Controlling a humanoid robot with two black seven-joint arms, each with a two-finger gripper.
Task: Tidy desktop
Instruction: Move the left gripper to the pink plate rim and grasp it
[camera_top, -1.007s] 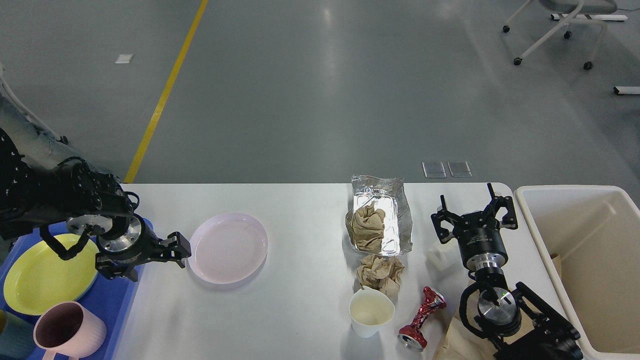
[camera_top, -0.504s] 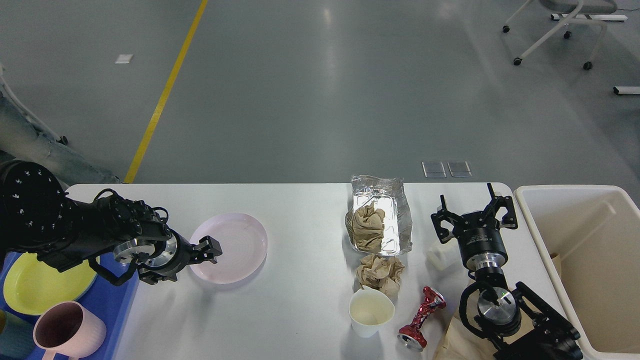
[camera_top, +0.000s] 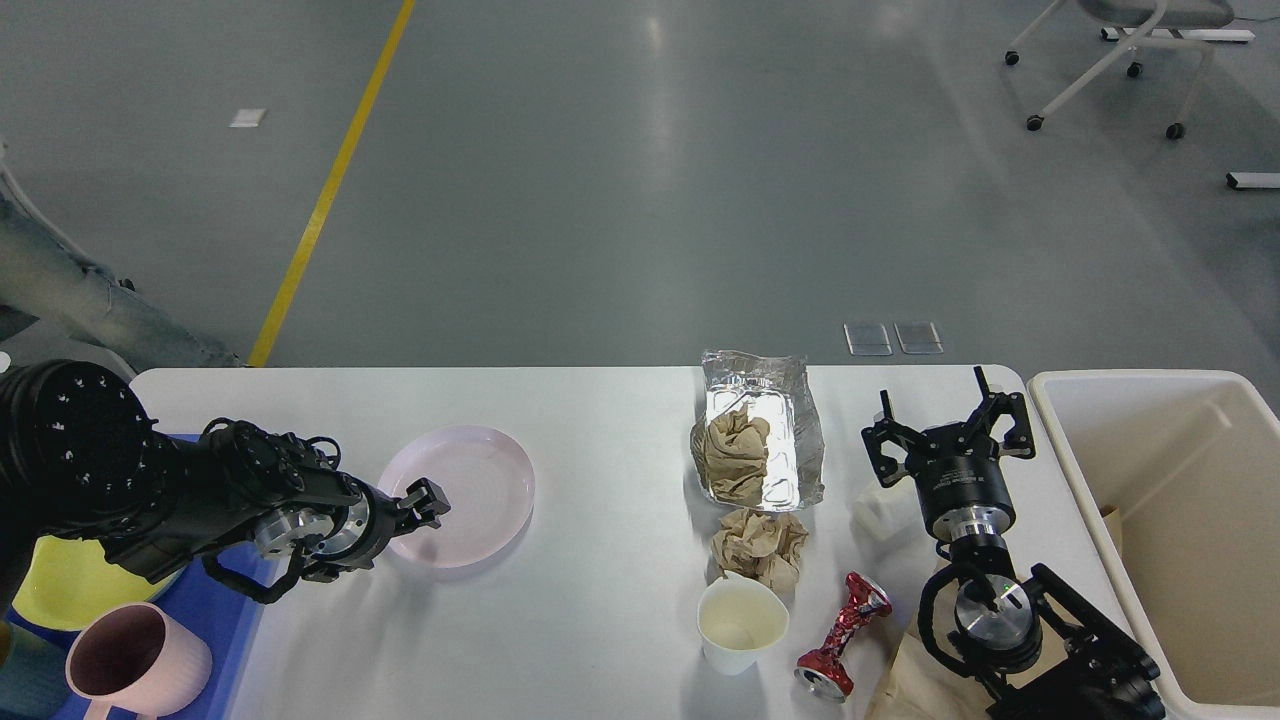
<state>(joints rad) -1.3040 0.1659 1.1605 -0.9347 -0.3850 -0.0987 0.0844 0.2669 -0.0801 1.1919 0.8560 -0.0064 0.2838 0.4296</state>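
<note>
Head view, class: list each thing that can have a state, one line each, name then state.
Pink plate: upright, empty, on the desktop.
Left end effector: at the plate's near-left rim; grip unclear.
Right end effector: open, holding nothing.
Foil tray: crumpled, brown paper inside.
Paper cup: upright, rim dented.
Red can: crushed, on its side.
Pink mug: upright on the blue tray.
Cream bin: open.
</note>
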